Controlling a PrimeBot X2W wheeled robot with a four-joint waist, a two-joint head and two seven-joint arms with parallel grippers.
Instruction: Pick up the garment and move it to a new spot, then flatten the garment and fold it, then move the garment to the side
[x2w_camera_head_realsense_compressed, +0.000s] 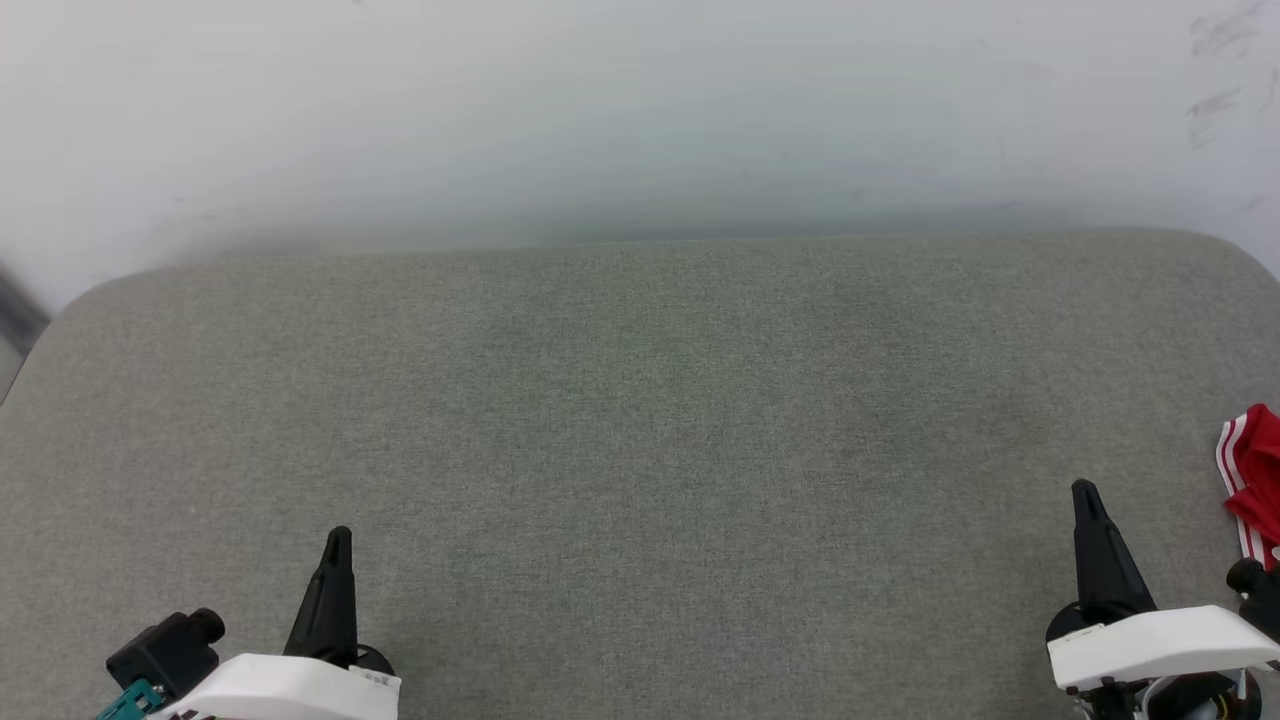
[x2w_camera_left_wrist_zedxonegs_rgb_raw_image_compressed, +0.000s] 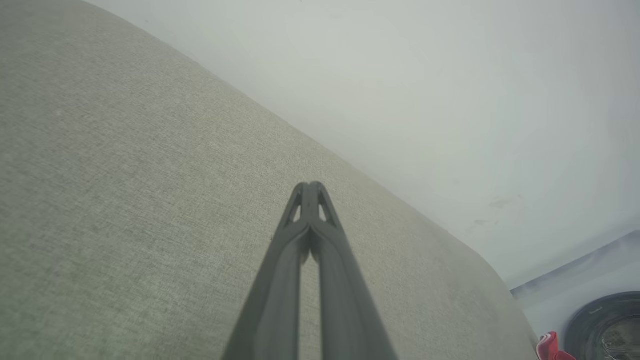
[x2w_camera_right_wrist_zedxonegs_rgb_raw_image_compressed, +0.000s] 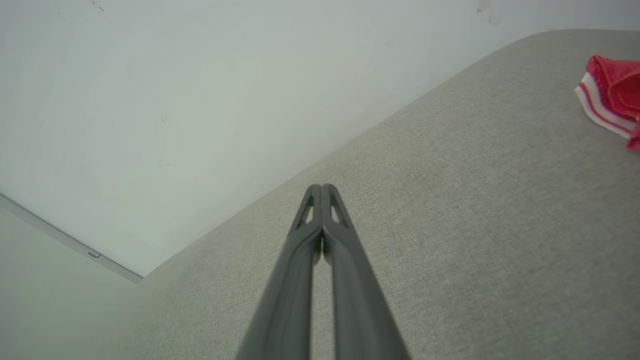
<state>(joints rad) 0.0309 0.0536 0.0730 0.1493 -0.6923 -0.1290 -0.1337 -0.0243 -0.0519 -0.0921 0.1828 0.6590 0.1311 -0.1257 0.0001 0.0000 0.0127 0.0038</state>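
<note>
A: What is nearest the camera?

B: The two grippers. The left gripper is at the lower left of the head view. Its dark fingers are pressed together to a single point with nothing between them. The right gripper is at the lower right, also closed and empty. In both wrist views the finger pairs meet at the tips.

A: What is under them?

B: A grey fabric surface. Both grippers point across it. The tips do not touch it.

A: Where is the garment?

B: The garment lies on that surface at the right edge of the head view. It is near the right gripper but apart from it, and well apart from the left one. It is a bunched red piece with red-and-white striped trim, cut off by the frame. In the right wrist view it lies at the upper right.

A: And farther back?

B: The surface ends in rounded corners. Behind it is a pale wall with faint scuffs at its upper right. In the left wrist view a dark round object sits past the surface's corner.
</note>
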